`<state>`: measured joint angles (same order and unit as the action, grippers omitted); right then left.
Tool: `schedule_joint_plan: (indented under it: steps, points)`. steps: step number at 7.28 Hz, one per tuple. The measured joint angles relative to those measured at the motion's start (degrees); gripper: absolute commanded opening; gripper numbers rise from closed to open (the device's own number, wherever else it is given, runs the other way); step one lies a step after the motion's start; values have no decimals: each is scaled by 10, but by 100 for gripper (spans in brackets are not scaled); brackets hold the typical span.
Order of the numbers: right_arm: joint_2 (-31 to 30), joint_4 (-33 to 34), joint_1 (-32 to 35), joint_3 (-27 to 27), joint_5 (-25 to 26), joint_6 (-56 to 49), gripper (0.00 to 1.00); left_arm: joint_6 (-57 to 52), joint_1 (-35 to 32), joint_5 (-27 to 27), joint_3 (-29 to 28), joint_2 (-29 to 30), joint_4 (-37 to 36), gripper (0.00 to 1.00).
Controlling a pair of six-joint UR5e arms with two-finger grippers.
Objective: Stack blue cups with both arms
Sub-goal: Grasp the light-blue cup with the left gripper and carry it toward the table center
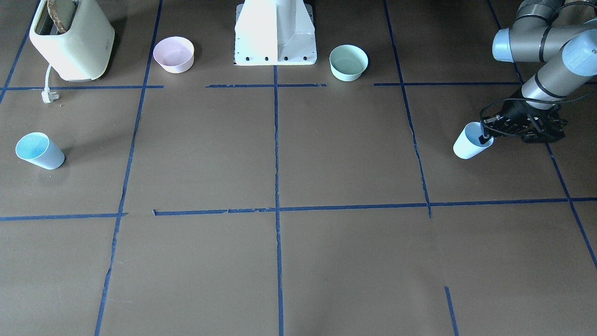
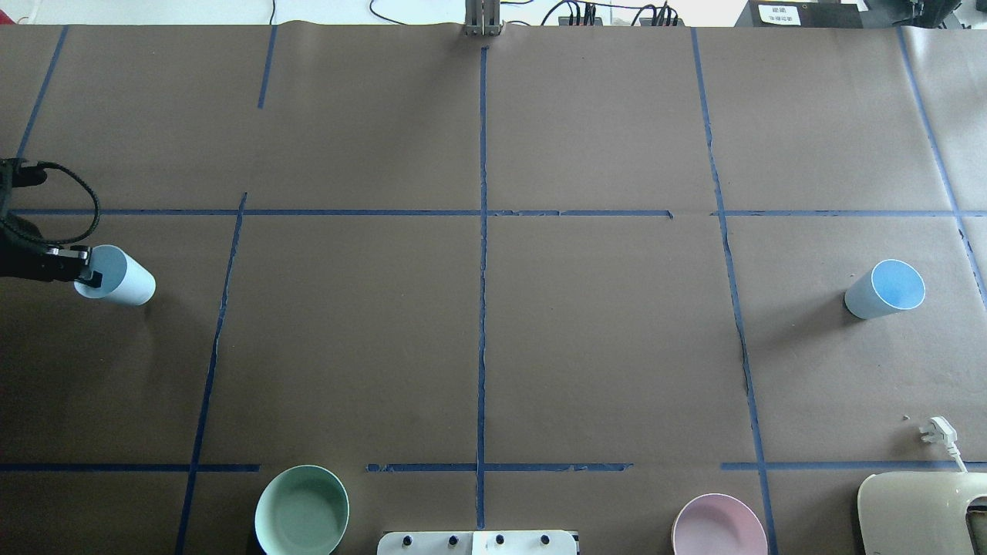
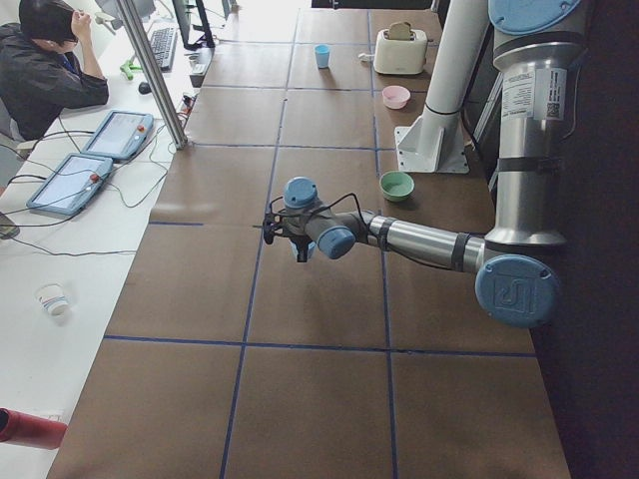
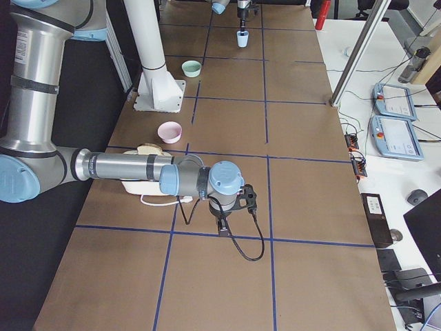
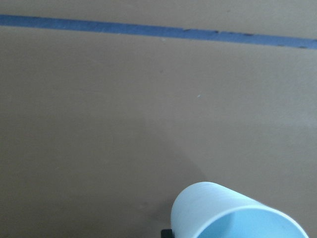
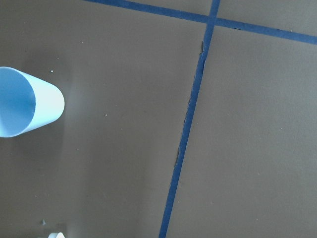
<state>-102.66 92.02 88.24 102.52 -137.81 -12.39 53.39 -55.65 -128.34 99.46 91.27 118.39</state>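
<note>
Pale-blue and empty, one cup [image 2: 885, 289] stands at the table's [image 2: 478, 347] right end near the right gripper [image 4: 224, 224], whose closure I cannot tell, while the second cup [image 1: 468, 145] stands far left with the left gripper [image 1: 484, 136] straddling its rim, grip uncertain.

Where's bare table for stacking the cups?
Bare: the middle squares between left cup and right cup, beyond green bowl and pink bowl. Crowded: left gripper at left cup; toaster and plug near right cup.

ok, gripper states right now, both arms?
Left gripper: straddling the rim of the blue cup, one finger inside; clamped or not cannot be told.
Right gripper: seen only from the side; cannot be told.
</note>
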Motion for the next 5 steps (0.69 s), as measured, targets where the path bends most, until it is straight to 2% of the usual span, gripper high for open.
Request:
schedule_joint_plan:
  steps: [1,3,4,5]
  points:
    - [0,0,0,1,0,0,100,19,20,3,4,58,-49,0]
    - [1,-8,0,2,0,0,100,37,70,11,1,208,-192,0]
    - [1,-23,0,0,0,1,100,64,105,33,-6,281,-253,0]
    - [0,-32,0,-1,-1,1,100,114,145,69,-25,344,-281,0]
